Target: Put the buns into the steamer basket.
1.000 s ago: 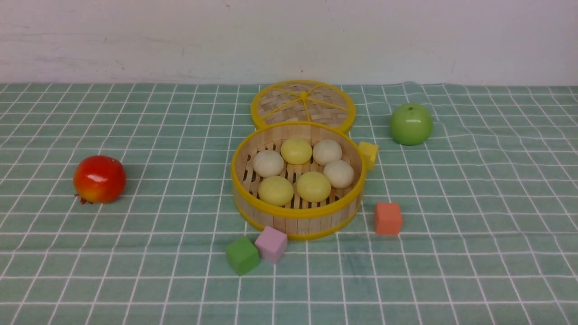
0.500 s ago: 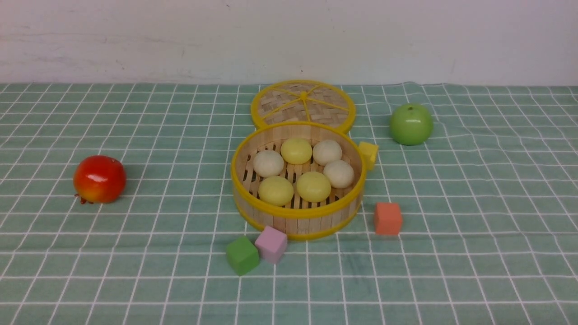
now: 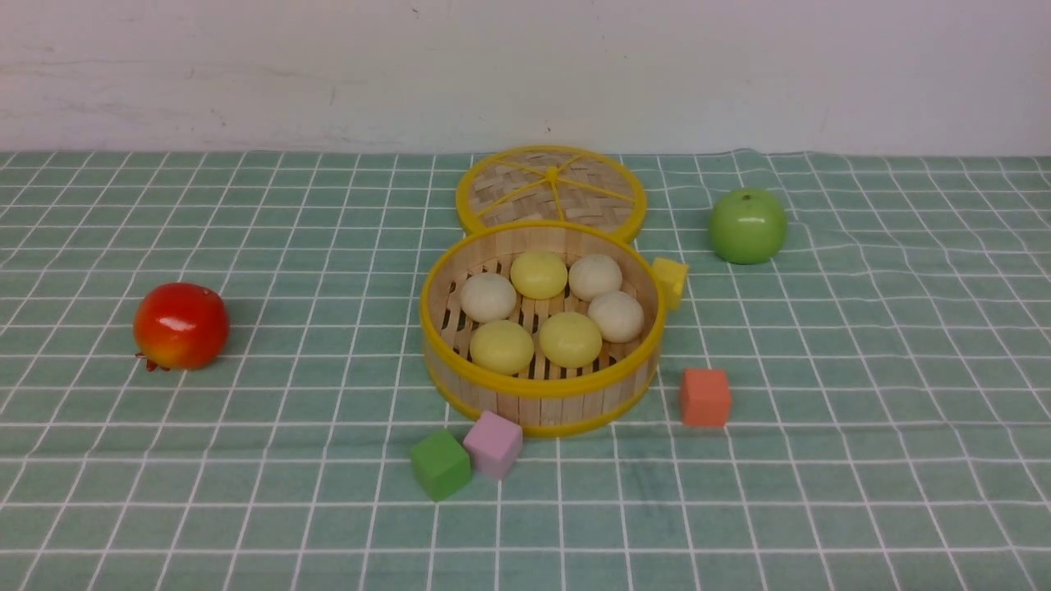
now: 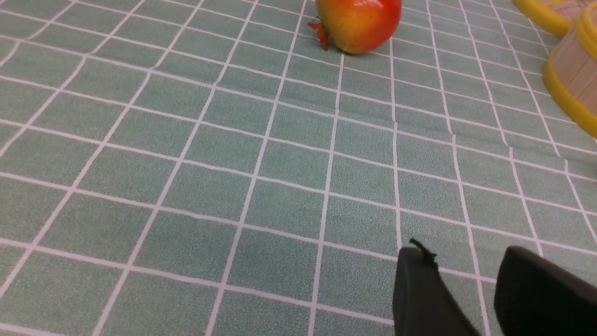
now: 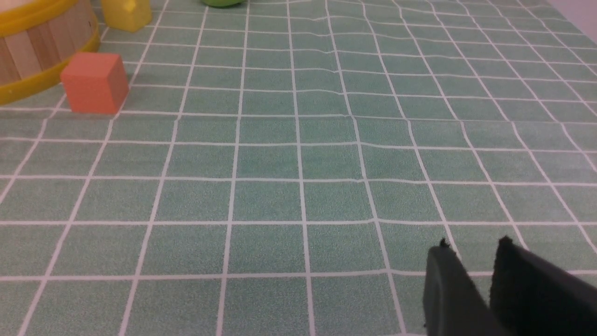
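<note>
Buns (image 3: pixel 539 275): all six lie inside the steamer basket (image 3: pixel 542 392); task appears complete.
Lid (image 3: pixel 551 189): flat behind basket, off.
Left gripper (image 4: pixel 466 280): parted, empty above the worktop (image 4: pixel 186 186).
Right gripper (image 5: pixel 473 275): narrowly parted, empty.

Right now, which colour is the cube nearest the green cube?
Pale purple cube, seen best in the front view.

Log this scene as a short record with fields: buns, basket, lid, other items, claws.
buns: six, three pale yellow, three beige-white, all inside the steamer basket
lid: off, flat on the cloth behind the basket
fruits: red fruit left, green apple right
cubes: yellow, orange, pink, green, all outside the basket
left claw: empty, fingers apart
right claw: empty, narrow gap
</note>
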